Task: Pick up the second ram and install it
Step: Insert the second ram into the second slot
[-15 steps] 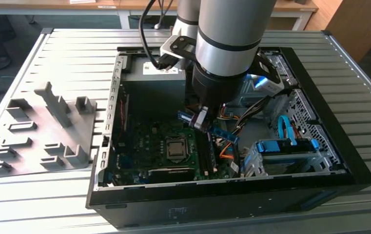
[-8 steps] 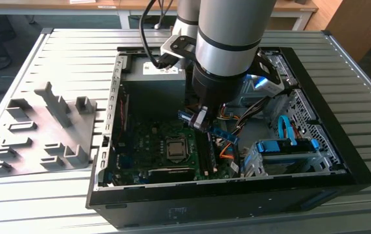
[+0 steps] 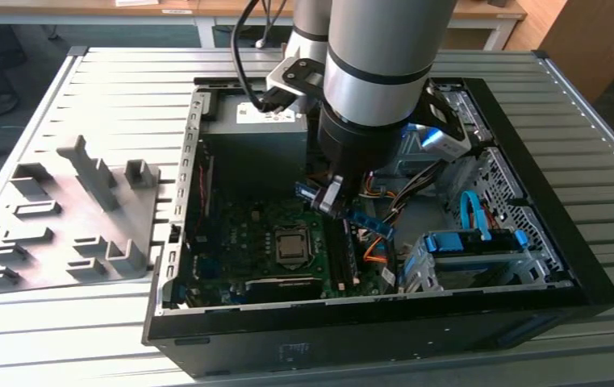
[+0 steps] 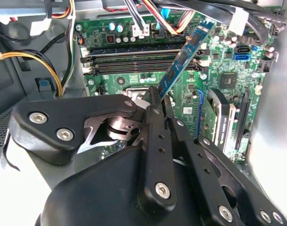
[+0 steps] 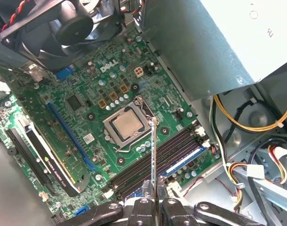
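The gripper (image 4: 155,96) has its fingers closed on the ram (image 4: 186,51), which is tilted over the motherboard (image 5: 82,117). Both ends of the ram stick out past the fingers. The open case (image 3: 339,351) lies on a ribbed metal table (image 3: 565,97).

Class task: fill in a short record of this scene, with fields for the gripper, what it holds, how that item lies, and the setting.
Gripper: gripper, fingers shut on the strip partway along
Held item: long flat blue-green circuit-board strip with dark chips, the second ram
Position: over the green motherboard, crossing the long black slots at an angle, not seated
Setting: open black computer case on a slatted metal table
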Controlling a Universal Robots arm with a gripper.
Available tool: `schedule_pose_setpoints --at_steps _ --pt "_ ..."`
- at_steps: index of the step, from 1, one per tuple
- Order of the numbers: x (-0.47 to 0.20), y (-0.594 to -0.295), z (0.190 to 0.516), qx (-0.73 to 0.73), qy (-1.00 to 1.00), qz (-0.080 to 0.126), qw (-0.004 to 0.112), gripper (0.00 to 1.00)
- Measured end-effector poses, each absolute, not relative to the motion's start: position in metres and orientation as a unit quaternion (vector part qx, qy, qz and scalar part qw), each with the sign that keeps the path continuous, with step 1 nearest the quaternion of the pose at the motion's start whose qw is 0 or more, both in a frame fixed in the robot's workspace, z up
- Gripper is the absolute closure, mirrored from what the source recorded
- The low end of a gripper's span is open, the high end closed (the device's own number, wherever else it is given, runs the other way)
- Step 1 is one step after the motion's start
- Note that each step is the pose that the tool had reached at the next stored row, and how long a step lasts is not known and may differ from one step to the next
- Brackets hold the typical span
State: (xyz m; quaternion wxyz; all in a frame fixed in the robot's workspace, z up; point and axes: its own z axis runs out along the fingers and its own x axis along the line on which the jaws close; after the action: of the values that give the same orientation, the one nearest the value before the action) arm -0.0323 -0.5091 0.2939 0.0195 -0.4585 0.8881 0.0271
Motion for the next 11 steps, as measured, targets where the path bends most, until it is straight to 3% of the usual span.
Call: schedule_pose_setpoints --at_steps 11 --pt "-0.0323 -0.5091 0.2939 -0.441 0.897 0.026 0.02 0.86"
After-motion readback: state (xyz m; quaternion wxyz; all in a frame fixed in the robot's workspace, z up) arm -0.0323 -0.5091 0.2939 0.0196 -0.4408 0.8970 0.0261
